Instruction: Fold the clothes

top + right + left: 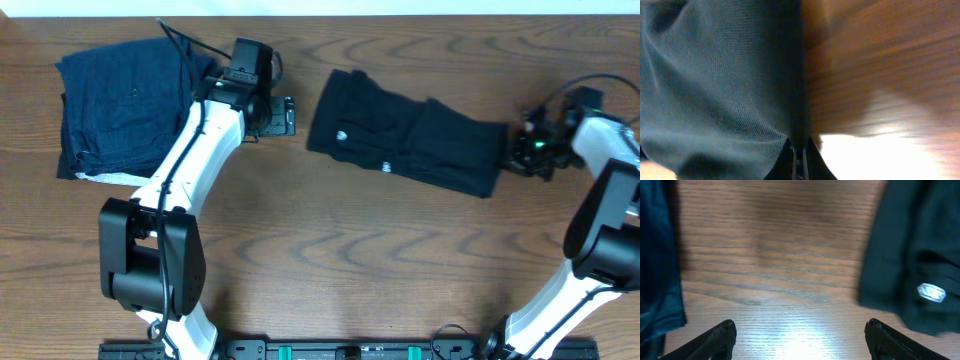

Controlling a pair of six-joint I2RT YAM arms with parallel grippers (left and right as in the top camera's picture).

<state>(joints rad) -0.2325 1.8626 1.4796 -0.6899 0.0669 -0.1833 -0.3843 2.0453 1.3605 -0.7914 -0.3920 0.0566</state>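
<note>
The surface (330, 250) is filling nearly the whole overhead view, brown wood with dark wavy grain running across it. Along the top edge a pale strip (400, 6) is showing, too thin to tell whether it is wall or floor. Light is coming down evenly, laying soft shadows on the wood. In the left wrist view a bright glare (800, 342) is shining off the boards, and in the right wrist view another white patch (880, 150) is washing out the blurred grain.
</note>
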